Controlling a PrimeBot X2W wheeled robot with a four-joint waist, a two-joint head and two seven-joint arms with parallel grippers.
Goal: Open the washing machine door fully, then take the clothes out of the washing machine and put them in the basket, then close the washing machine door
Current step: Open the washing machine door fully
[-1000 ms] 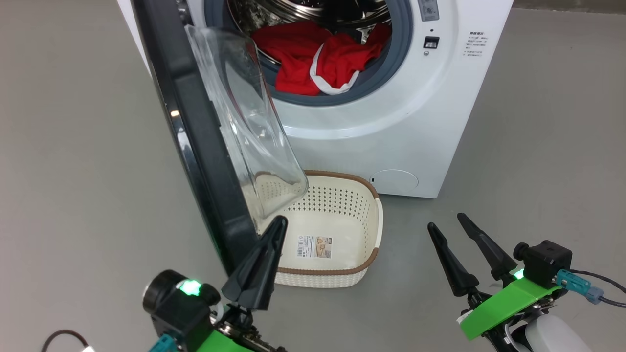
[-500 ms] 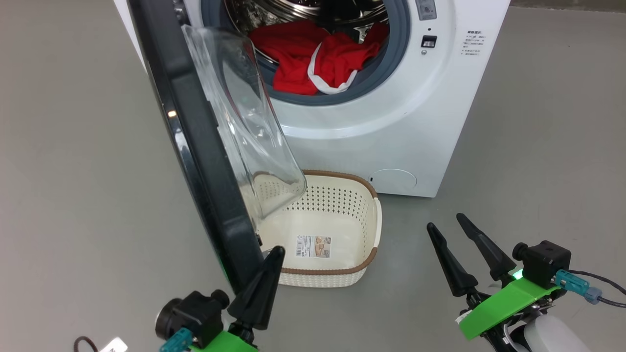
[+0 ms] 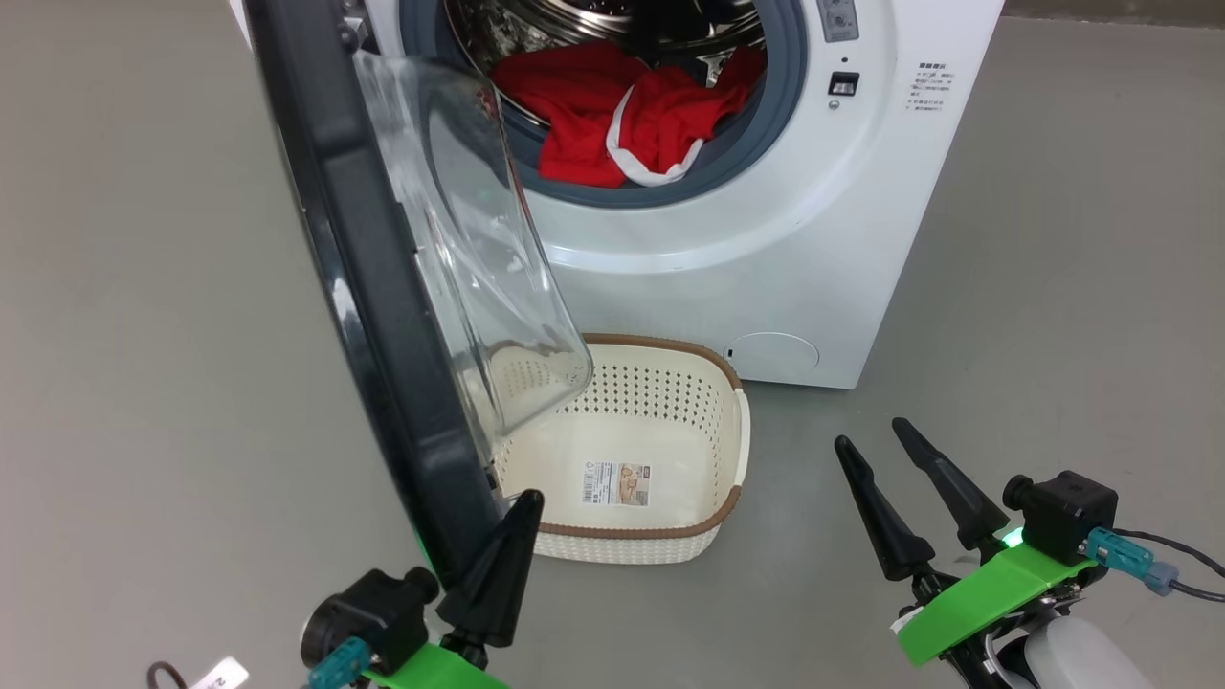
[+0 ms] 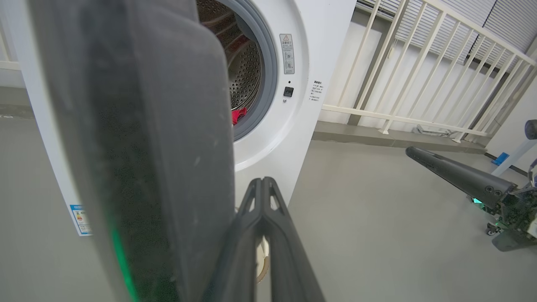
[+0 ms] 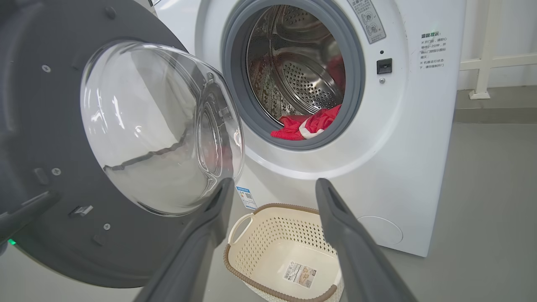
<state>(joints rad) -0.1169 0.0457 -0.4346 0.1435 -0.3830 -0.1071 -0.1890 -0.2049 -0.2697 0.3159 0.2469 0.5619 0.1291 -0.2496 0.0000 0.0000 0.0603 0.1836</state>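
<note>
Where the door stands open, it hides part of the basket.

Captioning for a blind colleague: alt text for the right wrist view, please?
A white front-loading washing machine stands with its round door swung open to the left, red clothes lying in the steel drum. An empty cream basket sits on the floor below, framed by the open right claw.
</note>
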